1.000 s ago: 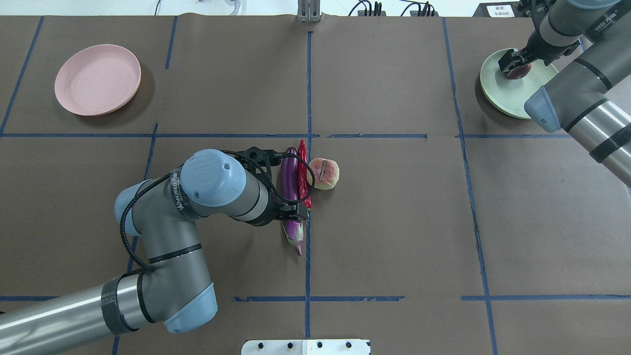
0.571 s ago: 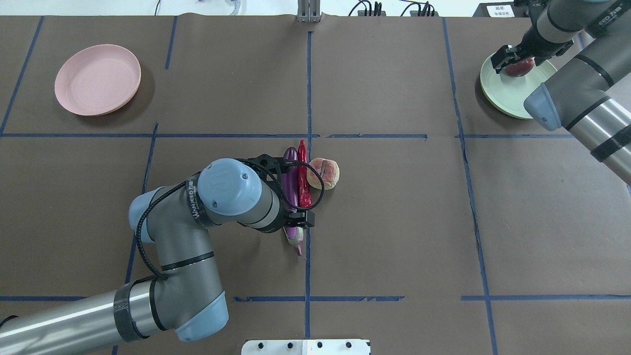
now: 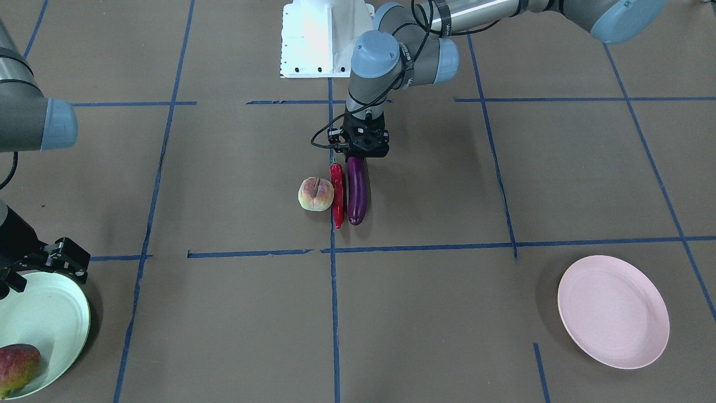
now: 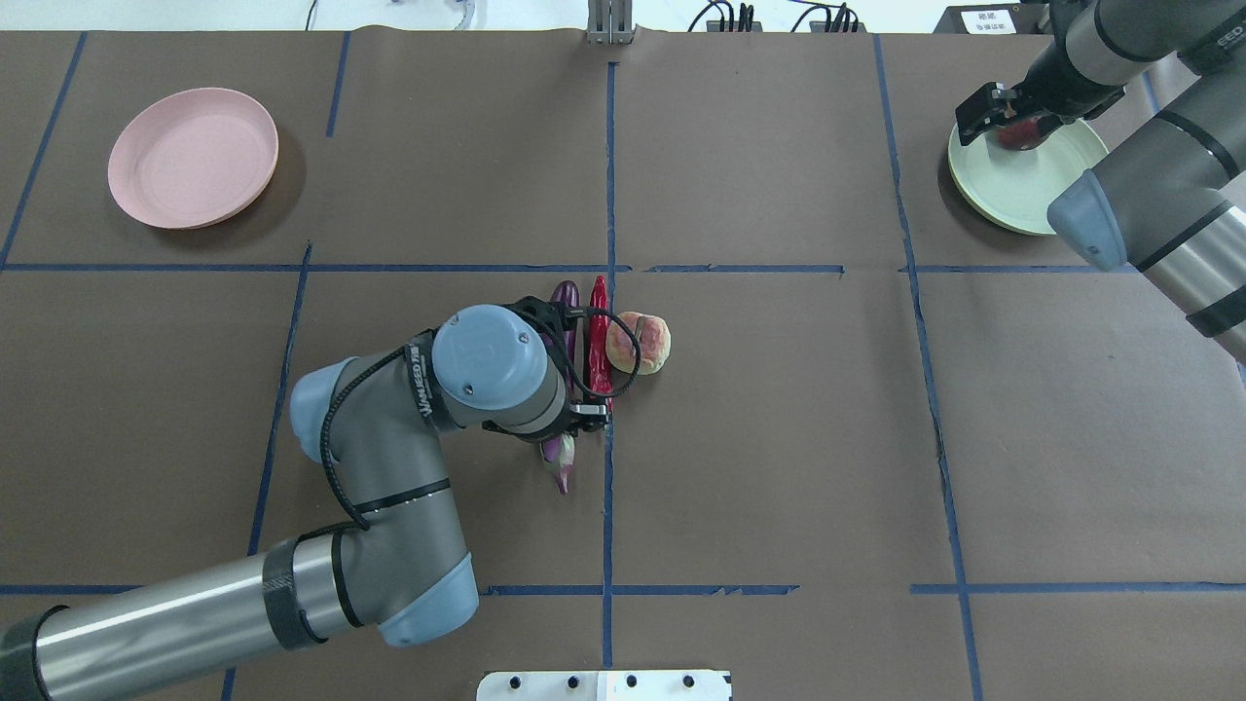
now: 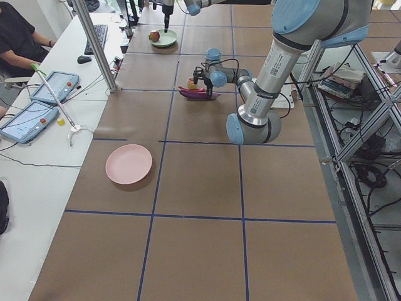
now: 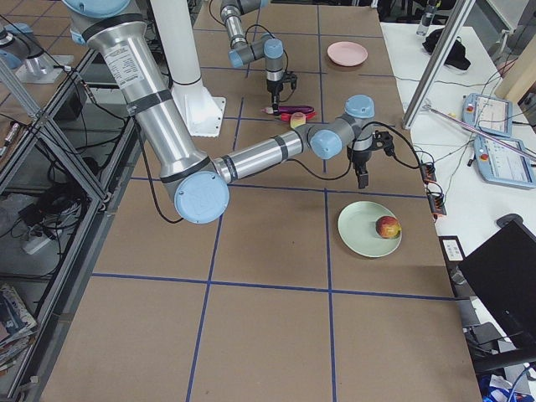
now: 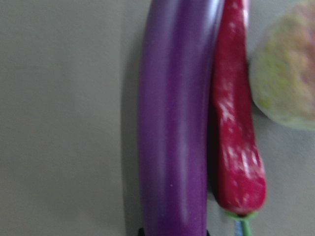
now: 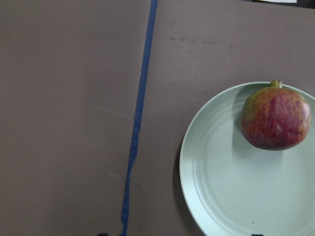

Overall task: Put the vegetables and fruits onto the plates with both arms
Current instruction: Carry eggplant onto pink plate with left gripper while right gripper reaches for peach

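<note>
Crowned fruit point(image 3: 17, 366) lies on green plate point(image 3: 50, 313), far right corner; right gripper point(image 3: 42, 270) above, spread wide, empty. Centre: left gripper point(image 3: 361, 154) clamps eggplant point(image 3: 357, 193) at stem end; chili point(image 3: 337, 196) and pale fruit point(image 3: 316, 194) wait alongside. Pink plate point(image 3: 613, 310), far left corner, bare. One of four placed.

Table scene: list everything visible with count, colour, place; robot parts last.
long glossy purple eggplant: one, purple, table middle
slim shiny red chili pepper: one, red, beside eggplant
pale pink-cream grooved fruit: one, pink-cream, beside chili
round red-and-green crowned fruit: one, on green plate
pale green round plate: one, robot's far right
pale pink round plate: one, robot's far left
white base block: one, robot's side
left gripper: black, over eggplant's stem end
right gripper: black, open, raised near green plate
</note>
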You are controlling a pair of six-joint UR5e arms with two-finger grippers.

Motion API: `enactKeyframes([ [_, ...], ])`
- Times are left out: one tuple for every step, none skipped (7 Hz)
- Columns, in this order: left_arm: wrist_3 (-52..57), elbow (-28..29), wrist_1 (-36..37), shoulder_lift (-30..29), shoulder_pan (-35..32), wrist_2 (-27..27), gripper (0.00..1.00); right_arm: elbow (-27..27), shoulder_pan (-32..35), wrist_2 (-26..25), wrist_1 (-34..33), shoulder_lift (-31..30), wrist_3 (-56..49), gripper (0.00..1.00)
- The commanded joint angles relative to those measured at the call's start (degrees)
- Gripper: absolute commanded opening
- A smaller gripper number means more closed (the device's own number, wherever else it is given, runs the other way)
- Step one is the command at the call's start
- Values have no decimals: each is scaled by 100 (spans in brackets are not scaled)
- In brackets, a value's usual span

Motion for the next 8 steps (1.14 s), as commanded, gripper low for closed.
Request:
enactKeyframes([
  [46, -1610, 514, 934, -773, -44, 0, 652, -345, 180, -42, -141, 994, 100],
  [73, -2081, 532, 1516, -1221, -140, 0, 1030, -800, 155, -25, -256, 1800, 100],
  [734, -1973, 550, 1670, -1756, -254, 0, 1486, -1231, 163, -42, -240, 2722, 100],
  [1881, -1450, 533, 1689, -2205, -273, 0, 1647, -1636, 102, -42, -170, 3427, 100],
  [2901, -636, 393, 1680, -2671, -281, 0, 1858, -2058, -220, -33, -160, 4113, 100],
  [3399, 182, -130, 1575, -2989, -282, 0, 2095, -2453, -667, -42, -152, 4485, 100],
  [3874, 1078, -988, 1531, -3366, -647, 0, 2236, -2623, -724, -51, -152, 4654, 100],
  [4053, 1609, -1240, 1365, -3579, -755, 1, 2220, -2885, -803, -60, -56, 4786, 100],
])
